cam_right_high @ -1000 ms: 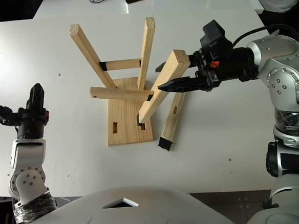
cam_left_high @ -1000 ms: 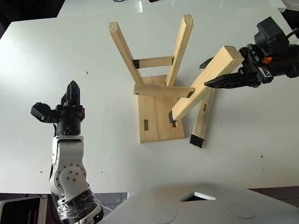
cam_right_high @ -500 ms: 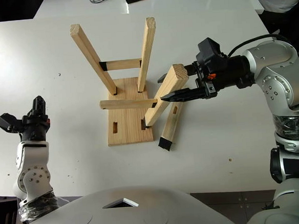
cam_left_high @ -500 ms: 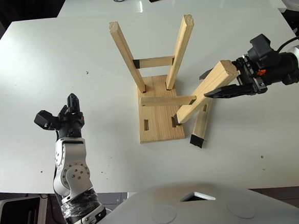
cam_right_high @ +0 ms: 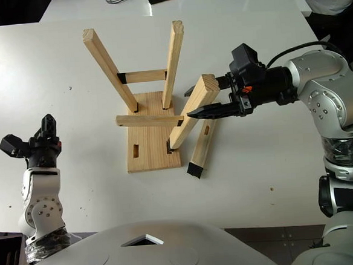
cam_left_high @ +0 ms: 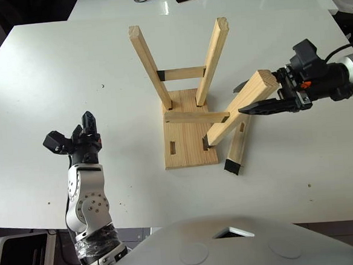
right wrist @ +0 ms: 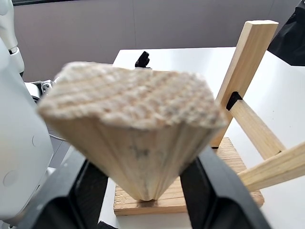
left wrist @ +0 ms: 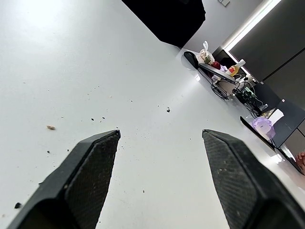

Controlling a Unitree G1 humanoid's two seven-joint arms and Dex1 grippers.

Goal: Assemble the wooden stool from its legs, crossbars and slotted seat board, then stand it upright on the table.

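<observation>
Left eye view has the white table (cam_left_high: 51, 68) carrying every piece. The slotted seat board (cam_left_high: 187, 156) lies flat near the table's middle, long side running away from the robot.

Two legs stand in the board's far slots and splay apart as they rise: the left standing leg (cam_left_high: 149, 64) and the right standing leg (cam_left_high: 212, 57). A third piece, the held leg (cam_left_high: 224, 124), leans steeply to the robot's right, with its lower end at the board's near right slot. Whether it is seated there cannot be told. The loose leg (cam_left_high: 237, 145) lies on the table just beside the board's right edge, partly under the held leg, with a black foot pad (cam_left_high: 230, 166) at its near end.

The far crossbar (cam_left_high: 183, 73) joins the two standing legs about halfway up. The near crossbar (cam_left_high: 193, 116) sticks out level from the held leg toward the robot's left, and its free end hangs over the board near the base of the left standing leg.

The right gripper (cam_left_high: 242, 99) is clamped across the upper part of the held leg, and the right wrist view shows the end grain between the dark fingers (right wrist: 224, 200).

The left gripper (left wrist: 161, 136) hovers low over bare table, well apart from the stool, its fingers spread wide with nothing between them.
</observation>
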